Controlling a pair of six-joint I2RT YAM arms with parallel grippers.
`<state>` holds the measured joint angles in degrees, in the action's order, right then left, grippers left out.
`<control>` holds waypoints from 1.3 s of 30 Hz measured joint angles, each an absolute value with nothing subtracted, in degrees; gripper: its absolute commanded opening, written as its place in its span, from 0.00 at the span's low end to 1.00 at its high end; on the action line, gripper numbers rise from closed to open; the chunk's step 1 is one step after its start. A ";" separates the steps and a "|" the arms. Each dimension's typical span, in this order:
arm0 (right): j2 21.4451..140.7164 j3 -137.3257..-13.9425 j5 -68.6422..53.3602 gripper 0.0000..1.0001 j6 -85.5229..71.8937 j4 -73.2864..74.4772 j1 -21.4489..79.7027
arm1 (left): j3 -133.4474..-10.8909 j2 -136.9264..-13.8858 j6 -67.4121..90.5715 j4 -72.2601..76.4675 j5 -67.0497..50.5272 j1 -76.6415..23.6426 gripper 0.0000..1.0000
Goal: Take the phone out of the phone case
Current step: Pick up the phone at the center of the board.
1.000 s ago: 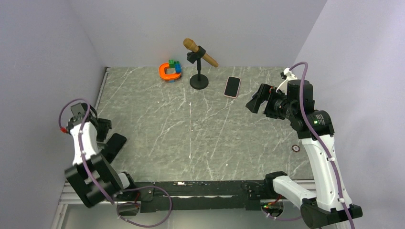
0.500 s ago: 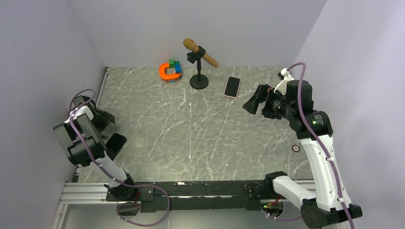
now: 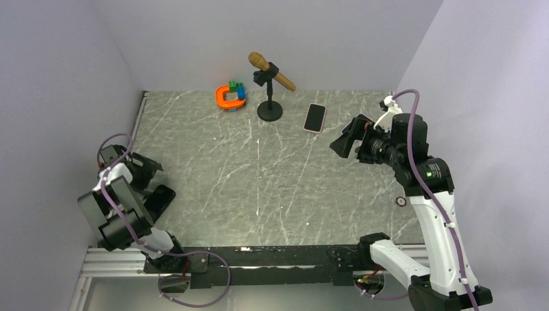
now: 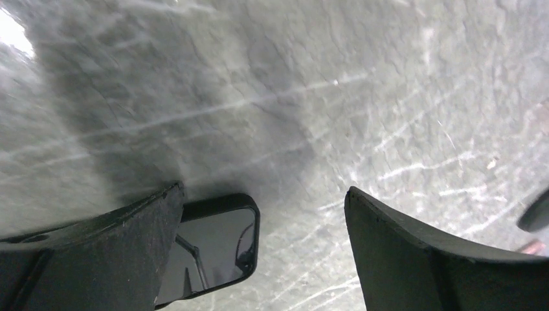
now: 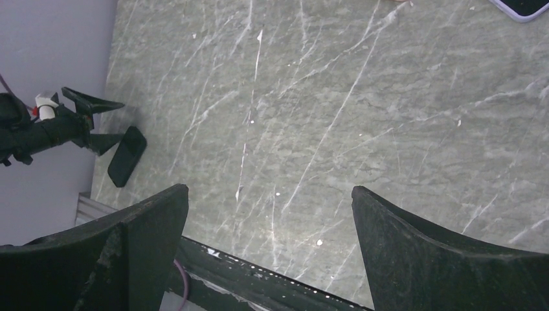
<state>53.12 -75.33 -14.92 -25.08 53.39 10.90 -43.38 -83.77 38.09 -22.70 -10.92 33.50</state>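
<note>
Black phone (image 4: 217,249) flat, beside left hand (image 4: 262,191) (spread wide)

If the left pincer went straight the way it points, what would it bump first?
Probably the marble table, just beside a corner of the black phone. The open left pincer points down at that spot. One finger might clip the phone; depth is hard to judge.
</note>
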 measured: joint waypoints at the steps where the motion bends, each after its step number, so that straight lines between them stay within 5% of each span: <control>1: 53.15 -74.98 -15.11 1.00 -25.10 53.23 10.90 | -42.52 -82.98 38.46 -22.26 -11.90 33.50 0.99; 9: 53.01 -72.40 -15.70 1.00 -26.00 51.11 10.90 | -38.37 -79.99 39.42 -17.41 -18.04 29.78 0.99; 23: 52.77 -70.17 -15.77 1.00 -26.65 49.80 10.90 | -34.65 -54.50 42.57 -30.87 -3.01 11.22 0.99; 39: 51.96 -67.72 -17.08 1.00 -28.77 47.11 10.90 | -31.22 -65.08 51.66 -40.12 -5.08 11.77 0.99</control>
